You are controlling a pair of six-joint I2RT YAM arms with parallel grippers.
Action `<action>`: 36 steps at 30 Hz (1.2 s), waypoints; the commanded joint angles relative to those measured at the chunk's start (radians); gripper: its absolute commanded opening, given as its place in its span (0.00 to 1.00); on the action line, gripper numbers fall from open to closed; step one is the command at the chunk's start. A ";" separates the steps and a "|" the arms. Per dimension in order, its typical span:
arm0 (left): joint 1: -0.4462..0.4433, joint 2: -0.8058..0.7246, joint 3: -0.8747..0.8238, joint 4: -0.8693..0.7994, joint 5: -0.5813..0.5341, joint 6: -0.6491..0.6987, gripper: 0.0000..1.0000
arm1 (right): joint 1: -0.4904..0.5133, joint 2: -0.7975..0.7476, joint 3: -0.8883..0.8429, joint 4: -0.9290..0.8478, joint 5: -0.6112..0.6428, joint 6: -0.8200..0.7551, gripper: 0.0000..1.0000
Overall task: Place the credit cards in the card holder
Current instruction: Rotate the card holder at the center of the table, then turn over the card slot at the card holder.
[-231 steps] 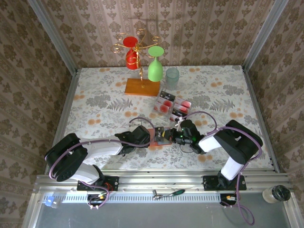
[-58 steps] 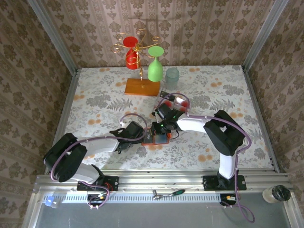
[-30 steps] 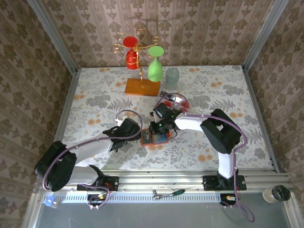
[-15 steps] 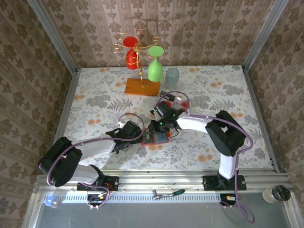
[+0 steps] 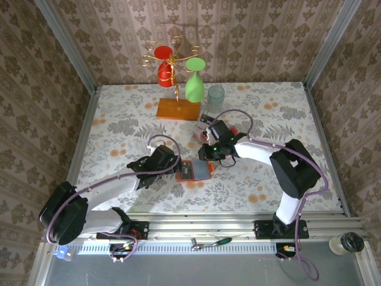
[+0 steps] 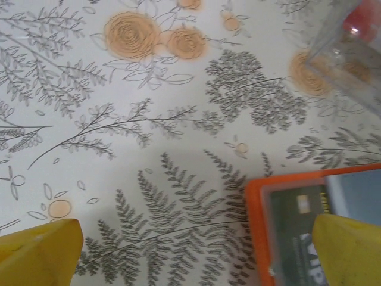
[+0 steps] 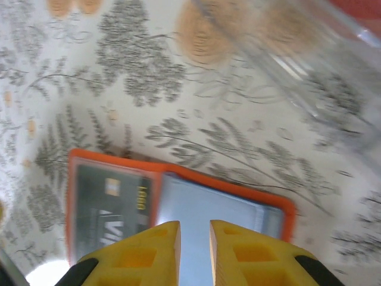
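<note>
Two grippers flank the card holder [image 5: 194,171], which lies flat on the desk [image 5: 119,119]. We see the left gripper [image 6: 196,255] spread wide and empty at its left edge. The right gripper [image 7: 194,238] hovers above it, barely parted, holding nothing. Credit cards [image 5: 205,122] lie behind.

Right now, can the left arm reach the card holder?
Likely yes: the left gripper is open right at the edge of the card holder, nothing between them. The right gripper hovers above it, though.
</note>
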 commanded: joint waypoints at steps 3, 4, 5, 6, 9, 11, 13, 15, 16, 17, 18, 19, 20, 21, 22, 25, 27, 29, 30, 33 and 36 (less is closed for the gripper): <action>-0.049 0.034 0.070 0.001 0.010 -0.018 1.00 | -0.019 -0.029 -0.052 -0.018 0.009 -0.038 0.21; -0.060 0.052 0.079 0.017 0.014 -0.027 1.00 | -0.021 -0.028 -0.062 -0.015 0.009 -0.039 0.21; -0.070 0.067 0.087 0.031 0.017 -0.037 1.00 | -0.022 -0.030 -0.073 -0.013 0.010 -0.037 0.20; -0.084 0.086 0.094 0.052 0.023 -0.048 1.00 | -0.022 -0.036 -0.086 -0.006 0.009 -0.034 0.20; -0.128 0.141 0.106 0.114 0.026 -0.086 1.00 | -0.022 -0.061 -0.133 0.015 0.010 -0.023 0.20; -0.152 0.175 0.108 0.152 0.025 -0.104 1.00 | -0.022 -0.082 -0.162 0.021 0.014 -0.017 0.20; -0.172 0.206 0.109 0.175 0.023 -0.115 1.00 | -0.022 -0.105 -0.185 0.023 0.017 -0.017 0.20; -0.182 0.228 0.109 0.179 0.014 -0.118 1.00 | -0.022 -0.124 -0.198 0.023 0.019 -0.016 0.20; -0.184 0.235 0.105 0.180 0.010 -0.117 1.00 | -0.022 -0.133 -0.198 0.018 0.022 -0.019 0.20; -0.184 0.239 0.102 0.182 0.007 -0.116 1.00 | -0.022 -0.139 -0.195 0.013 0.024 -0.019 0.20; -0.184 0.241 0.099 0.182 0.004 -0.110 1.00 | -0.022 -0.151 -0.190 0.007 0.024 -0.020 0.20; -0.183 0.243 0.100 0.176 0.000 -0.101 1.00 | -0.022 -0.160 -0.184 0.000 0.024 -0.020 0.20; -0.183 0.244 0.102 0.169 -0.003 -0.093 1.00 | -0.022 -0.168 -0.180 -0.006 0.023 -0.019 0.20; -0.182 0.243 0.106 0.158 -0.006 -0.080 1.00 | -0.022 -0.176 -0.171 -0.011 0.021 -0.017 0.20; -0.183 0.242 0.112 0.146 -0.008 -0.069 1.00 | -0.021 -0.183 -0.165 -0.017 0.018 -0.013 0.20; -0.182 0.228 0.134 0.116 -0.018 -0.032 1.00 | -0.010 -0.202 -0.146 -0.030 0.019 0.010 0.20; -0.182 0.216 0.147 0.101 -0.030 -0.005 1.00 | 0.008 -0.213 -0.145 -0.017 0.028 0.041 0.20; -0.180 0.210 0.165 0.079 -0.042 0.026 1.00 | 0.030 -0.211 -0.144 -0.004 0.048 0.077 0.20; -0.180 0.210 0.175 0.069 -0.046 0.042 1.00 | 0.042 -0.206 -0.146 0.006 0.066 0.103 0.19; -0.179 0.214 0.195 0.055 -0.050 0.088 1.00 | 0.076 -0.192 -0.176 0.067 0.133 0.203 0.20; -0.178 0.218 0.202 0.060 -0.049 0.114 1.00 | 0.097 -0.163 -0.224 0.179 0.152 0.295 0.19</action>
